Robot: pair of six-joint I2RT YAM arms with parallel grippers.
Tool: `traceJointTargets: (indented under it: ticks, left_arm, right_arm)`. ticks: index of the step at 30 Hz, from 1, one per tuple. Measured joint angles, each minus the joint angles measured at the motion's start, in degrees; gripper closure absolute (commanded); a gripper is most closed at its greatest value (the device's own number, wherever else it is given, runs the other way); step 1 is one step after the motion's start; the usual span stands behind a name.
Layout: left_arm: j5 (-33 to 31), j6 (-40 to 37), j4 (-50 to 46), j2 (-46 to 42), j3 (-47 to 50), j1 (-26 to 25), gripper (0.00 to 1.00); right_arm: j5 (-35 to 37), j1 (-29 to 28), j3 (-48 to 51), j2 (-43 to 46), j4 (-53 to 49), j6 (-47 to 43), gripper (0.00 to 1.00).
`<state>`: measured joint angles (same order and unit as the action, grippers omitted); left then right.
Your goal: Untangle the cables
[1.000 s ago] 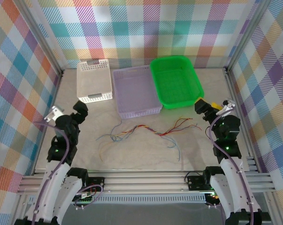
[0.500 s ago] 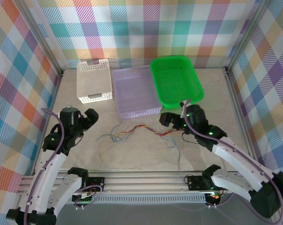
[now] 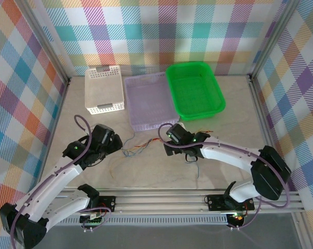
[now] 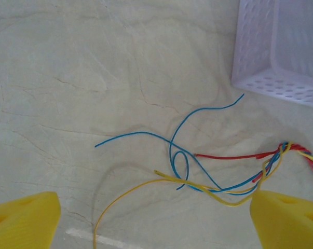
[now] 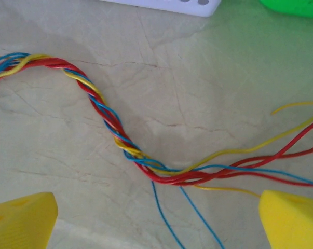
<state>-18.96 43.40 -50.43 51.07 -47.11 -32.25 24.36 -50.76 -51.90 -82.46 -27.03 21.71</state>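
The cables (image 3: 141,146) lie on the table as thin red, yellow and blue wires twisted together in the middle. My left gripper (image 3: 116,143) hovers open over their loose left ends. In the left wrist view, blue (image 4: 172,150), yellow (image 4: 146,184) and red (image 4: 229,155) strands lie between the yellow fingertips (image 4: 21,218), none of them gripped. My right gripper (image 3: 164,143) hovers open over the twisted braid (image 5: 114,129). The braid fans into loose strands toward the right, ahead of its open fingertips (image 5: 294,218).
Three baskets stand at the back: a white one (image 3: 104,91), a flat purple one (image 3: 151,101) and a green one (image 3: 193,91). The purple basket's corner (image 4: 281,62) is close to the left gripper. Checked walls enclose the table on three sides.
Both arms have swung in from the table's sides toward the middle and now hang over the cables, the left over the loose ends, the right over the braid. The cables have not moved.
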Motion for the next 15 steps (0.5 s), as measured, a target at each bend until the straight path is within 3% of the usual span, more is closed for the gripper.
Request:
traceJointTargets:
  ticks: [6, 15]
  left_arm:
    - [-3.26, 1.86, -0.68, 0.72, -0.11, -3.06, 0.07]
    - [-3.8, 3.8, -0.7, -1.07, -0.37, -4.0, 0.08]
  right_arm:
    - [-1.77, 0.04, -2.19, -4.44, 0.9, -7.28, 0.18]
    - [-11.56, 2.4, -5.9, -12.11, 1.68, -12.59, 0.24]
